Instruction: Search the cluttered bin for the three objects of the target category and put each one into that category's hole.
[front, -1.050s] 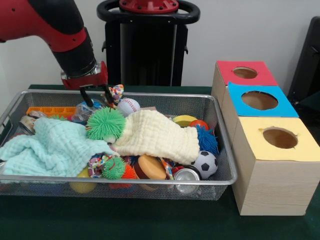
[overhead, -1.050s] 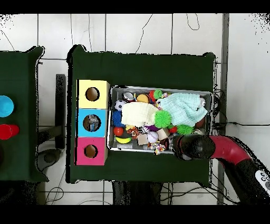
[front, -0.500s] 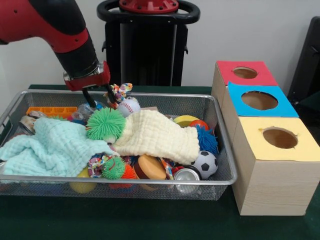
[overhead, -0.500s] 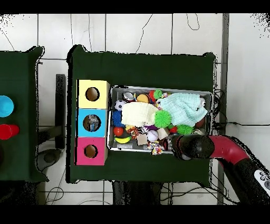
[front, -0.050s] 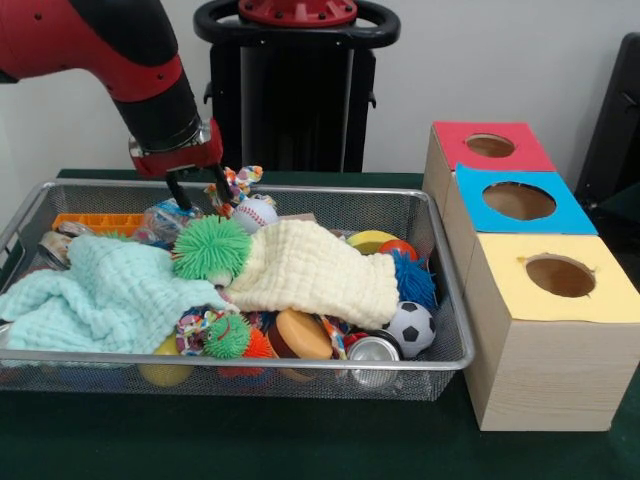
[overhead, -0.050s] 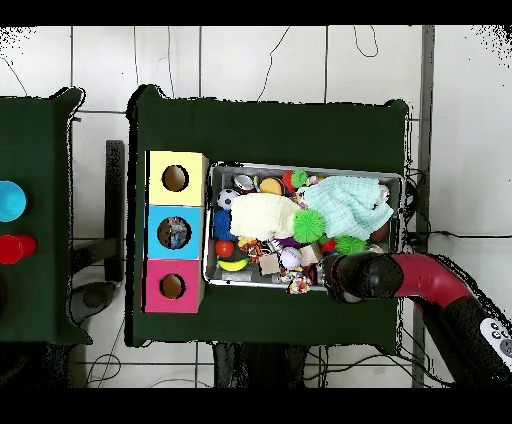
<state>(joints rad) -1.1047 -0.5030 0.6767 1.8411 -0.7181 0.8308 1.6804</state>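
Observation:
A wire mesh bin (front, -0.050s: 440, 300) holds a jumble of toys. My gripper (front, -0.050s: 195, 192) hangs over its far left part, fingers apart with nothing seen between them. A multicoloured rope toy (front, -0.050s: 238, 182) sits just beside the right finger, and a baseball (front, -0.050s: 257, 212) lies below it. A green spiky ball (front, -0.050s: 210, 248) rests in front of the gripper. A yellow cloth (front, -0.050s: 315, 268) and a mint cloth (front, -0.050s: 105, 295) hide much underneath. In the overhead view my gripper (overhead, -0.050s: 335, 277) is at the bin's (overhead, -0.050s: 305, 168) lower edge, next to the rope toy (overhead, -0.050s: 298, 283).
Beside the bin stand three wooden boxes with holes: red (front, -0.050s: 490, 145), blue (front, -0.050s: 518, 200) and yellow (front, -0.050s: 560, 275). Inside the bin also lie a soccer ball (front, -0.050s: 410, 328), a tin can (front, -0.050s: 372, 350), an orange tray (front, -0.050s: 100, 222) and a blue fuzzy ball (front, -0.050s: 412, 280).
My gripper has stayed almost still over the bin's far left part. The rope toy beside it is still about where it was.

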